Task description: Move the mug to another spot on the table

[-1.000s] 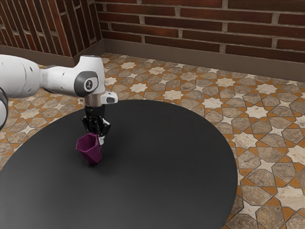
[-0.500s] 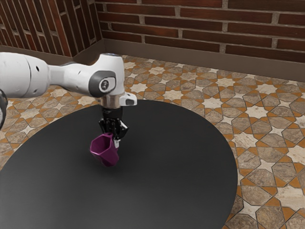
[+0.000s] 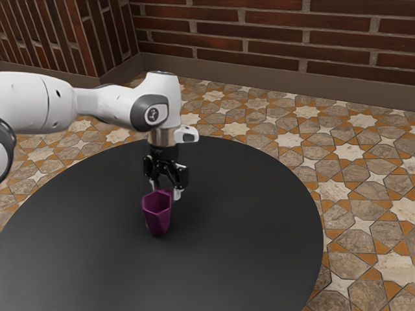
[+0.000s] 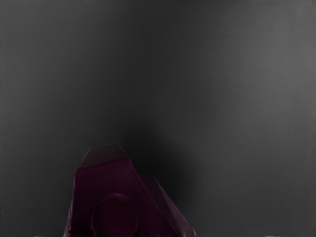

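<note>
Over the last second we carried the faceted purple mug (image 3: 157,212), tilted in our grip, farther from the round black table's (image 3: 259,246) edge on the exterior view's left, toward its middle. Now it stood upright on the table, so the move looked essentially made. Our black two-finger end effector (image 3: 165,186) hung just above the rim, fingers spread, gripping nothing
</note>
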Available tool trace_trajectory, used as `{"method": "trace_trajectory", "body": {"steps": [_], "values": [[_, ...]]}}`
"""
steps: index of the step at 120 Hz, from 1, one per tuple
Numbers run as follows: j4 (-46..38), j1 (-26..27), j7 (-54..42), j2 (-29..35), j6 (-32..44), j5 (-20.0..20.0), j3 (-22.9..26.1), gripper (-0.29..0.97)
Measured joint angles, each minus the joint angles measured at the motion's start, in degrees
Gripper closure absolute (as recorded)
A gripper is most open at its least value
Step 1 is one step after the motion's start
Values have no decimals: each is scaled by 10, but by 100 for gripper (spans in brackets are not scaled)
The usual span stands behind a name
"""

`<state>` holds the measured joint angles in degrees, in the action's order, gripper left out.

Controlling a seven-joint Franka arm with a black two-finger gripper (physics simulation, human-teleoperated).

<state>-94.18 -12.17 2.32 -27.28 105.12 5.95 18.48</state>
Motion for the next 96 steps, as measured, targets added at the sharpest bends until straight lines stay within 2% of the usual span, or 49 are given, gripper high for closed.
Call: {"method": "trace_trajectory", "body": {"steps": [20,43,75,96], "values": [[0,-1,4,35,2,0,5,7],[-9,13,-4,104,2,2,6,3],[18,56,-107,184,-8,79,5,1],[26,57,-165,207,-19,94,29,0]]}}
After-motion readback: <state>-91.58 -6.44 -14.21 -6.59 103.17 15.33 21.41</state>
